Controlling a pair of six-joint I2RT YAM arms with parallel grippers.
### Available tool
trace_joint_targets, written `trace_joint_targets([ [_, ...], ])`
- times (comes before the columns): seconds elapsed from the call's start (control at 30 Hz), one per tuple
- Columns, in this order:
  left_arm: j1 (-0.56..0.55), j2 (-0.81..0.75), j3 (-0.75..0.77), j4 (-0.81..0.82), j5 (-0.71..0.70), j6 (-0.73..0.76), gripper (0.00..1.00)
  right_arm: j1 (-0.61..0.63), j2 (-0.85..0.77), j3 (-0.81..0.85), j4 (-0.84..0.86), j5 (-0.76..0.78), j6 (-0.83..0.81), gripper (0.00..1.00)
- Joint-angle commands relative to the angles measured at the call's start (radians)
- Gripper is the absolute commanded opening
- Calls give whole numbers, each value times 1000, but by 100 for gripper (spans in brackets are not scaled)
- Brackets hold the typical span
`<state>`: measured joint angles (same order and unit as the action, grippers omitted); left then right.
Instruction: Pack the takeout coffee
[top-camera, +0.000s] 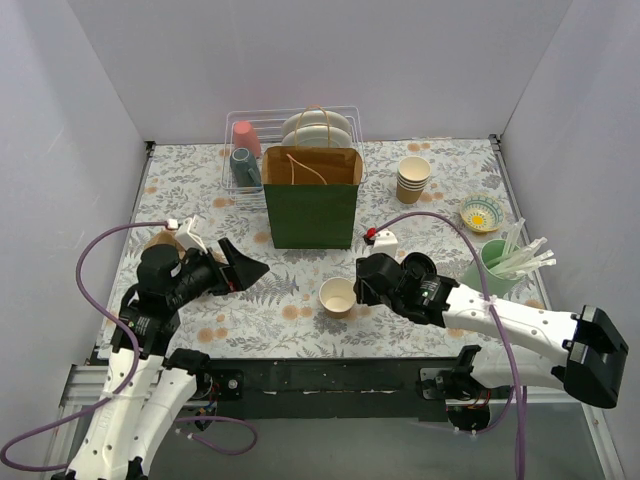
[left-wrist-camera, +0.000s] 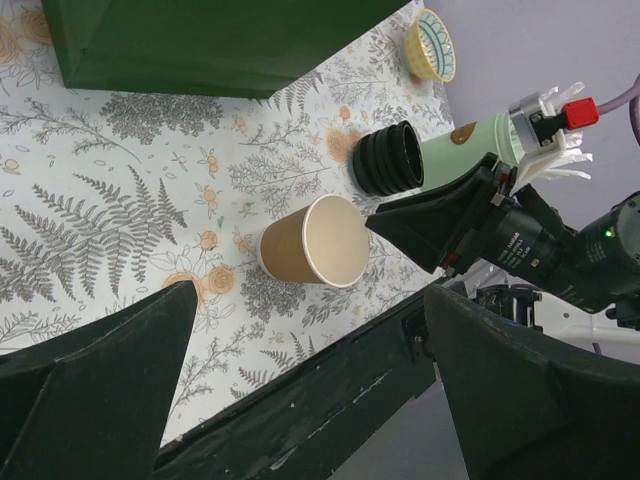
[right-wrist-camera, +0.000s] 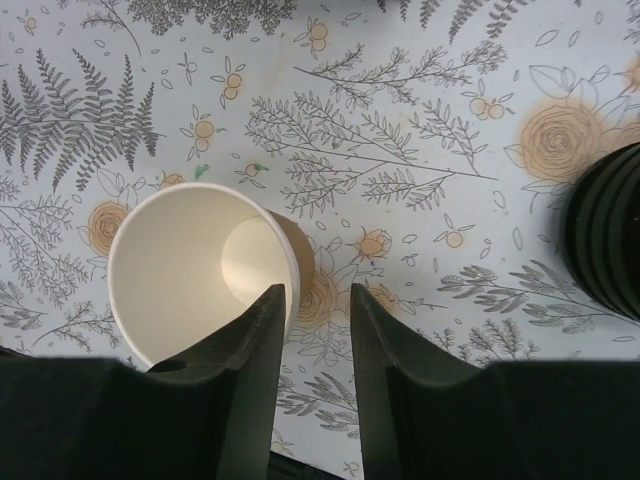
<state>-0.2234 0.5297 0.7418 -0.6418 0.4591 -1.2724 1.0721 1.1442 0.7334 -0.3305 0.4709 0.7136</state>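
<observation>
From above, a lidless brown paper cup (top-camera: 338, 296) stands upright near the table's (top-camera: 440, 215) front edge, in front of the green paper bag (top-camera: 312, 210). The right gripper (top-camera: 362, 281) sits just beside it on the right; the left gripper (top-camera: 250, 268) is well apart on the left.

Left wrist view — its fingers (left-wrist-camera: 95, 385) are spread wide, with the cup (left-wrist-camera: 318, 242) between and beyond them.

Right wrist view — the two fingers (right-wrist-camera: 255, 375) are slightly parted, straddling the rim of the cup (right-wrist-camera: 195, 265), one tip over the inside and one outside. Whether they touch the wall is unclear.
</observation>
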Motion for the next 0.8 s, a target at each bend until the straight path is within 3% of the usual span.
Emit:
trace_joint_targets([
  [0.0,2,26,-27,73,61,2,98,3,-77,78,-93,113,-109,42],
  [0.2,4,61,-41,120,137,41,98,-81,-98,103,-240,199,-198,51],
  [0.4,2,40,-53,140,179,56,98,-345,-100,70,-173,-15,-356,55],
  [0.77,4,-4,-61,134,139,50,98,-462,-8,67,-124,-124,-434,52],
])
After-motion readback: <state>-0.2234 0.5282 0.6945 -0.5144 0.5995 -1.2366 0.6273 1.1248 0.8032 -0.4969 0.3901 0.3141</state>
